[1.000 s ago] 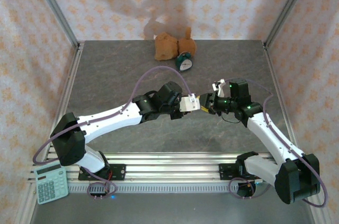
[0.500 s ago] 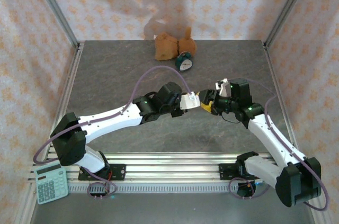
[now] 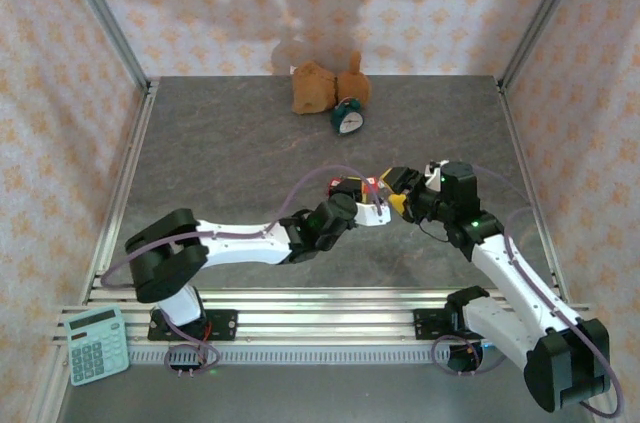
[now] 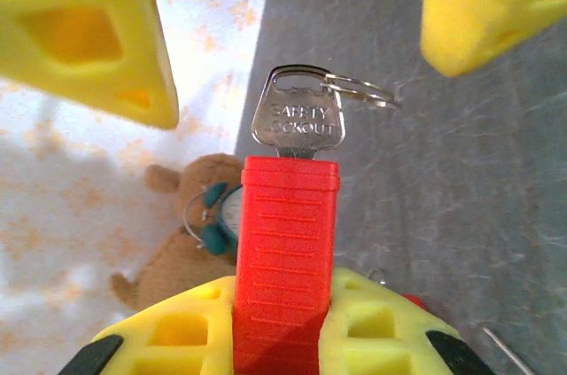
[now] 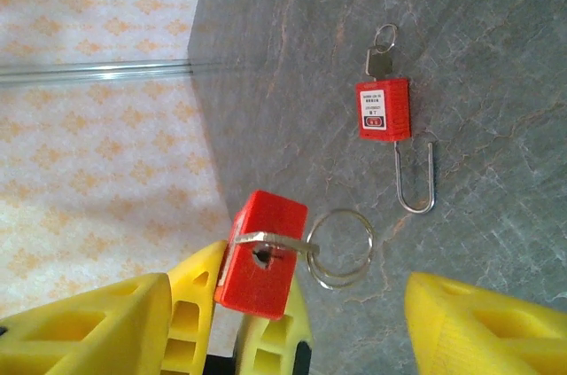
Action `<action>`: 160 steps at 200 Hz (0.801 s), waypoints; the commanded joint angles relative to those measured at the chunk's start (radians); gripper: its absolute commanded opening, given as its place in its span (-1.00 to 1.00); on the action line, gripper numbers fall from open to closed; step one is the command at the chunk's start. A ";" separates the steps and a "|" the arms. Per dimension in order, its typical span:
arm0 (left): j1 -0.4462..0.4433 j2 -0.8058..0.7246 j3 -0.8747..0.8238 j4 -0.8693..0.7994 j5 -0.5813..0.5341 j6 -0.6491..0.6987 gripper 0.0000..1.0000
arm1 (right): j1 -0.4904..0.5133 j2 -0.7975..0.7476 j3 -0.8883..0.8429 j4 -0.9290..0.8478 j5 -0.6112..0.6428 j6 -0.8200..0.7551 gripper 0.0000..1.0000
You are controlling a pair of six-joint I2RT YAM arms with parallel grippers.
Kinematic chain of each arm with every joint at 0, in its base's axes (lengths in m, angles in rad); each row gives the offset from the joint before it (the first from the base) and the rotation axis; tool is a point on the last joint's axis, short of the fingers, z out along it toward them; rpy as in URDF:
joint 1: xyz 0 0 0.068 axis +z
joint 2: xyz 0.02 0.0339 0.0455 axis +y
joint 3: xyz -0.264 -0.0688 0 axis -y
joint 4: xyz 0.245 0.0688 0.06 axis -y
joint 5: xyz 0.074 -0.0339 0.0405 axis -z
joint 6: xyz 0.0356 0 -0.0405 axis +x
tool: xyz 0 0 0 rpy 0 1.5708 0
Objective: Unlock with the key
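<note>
My left gripper (image 4: 283, 308) is shut on the body of a red padlock (image 4: 285, 242) and holds it up off the table. The key (image 4: 298, 118) sticks in the padlock's end, a wire ring (image 4: 359, 91) hanging from it. My right gripper (image 5: 288, 295) is open, its yellow fingers (image 5: 89, 331) standing on either side of the key (image 5: 275, 242) without touching it. In the top view the two grippers meet mid-table, left gripper (image 3: 368, 203) facing right gripper (image 3: 394, 193) with the padlock (image 3: 372, 184) between them.
A second red padlock (image 5: 384, 109) lies flat on the grey table with its own key and its shackle pulled out. A brown teddy bear (image 3: 315, 86) and a teal alarm clock (image 3: 348, 118) sit at the back. A calculator (image 3: 97, 343) lies at the near left.
My right gripper has opened and let go of the key. The left arm has turned its wrist, carrying the padlock with it.
</note>
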 commanded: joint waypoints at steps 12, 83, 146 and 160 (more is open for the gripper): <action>-0.034 0.104 -0.021 0.417 -0.150 0.285 -0.66 | 0.005 -0.003 -0.021 0.095 0.015 0.075 0.34; -0.093 0.262 0.019 0.697 -0.219 0.453 -0.69 | 0.007 -0.036 -0.060 0.135 0.072 0.110 0.04; -0.129 0.303 0.050 0.749 -0.269 0.468 -0.69 | 0.007 -0.017 -0.067 0.178 0.079 0.135 -0.28; -0.132 0.306 0.061 0.741 -0.287 0.455 -0.70 | 0.010 -0.020 -0.070 0.184 0.078 0.139 -0.37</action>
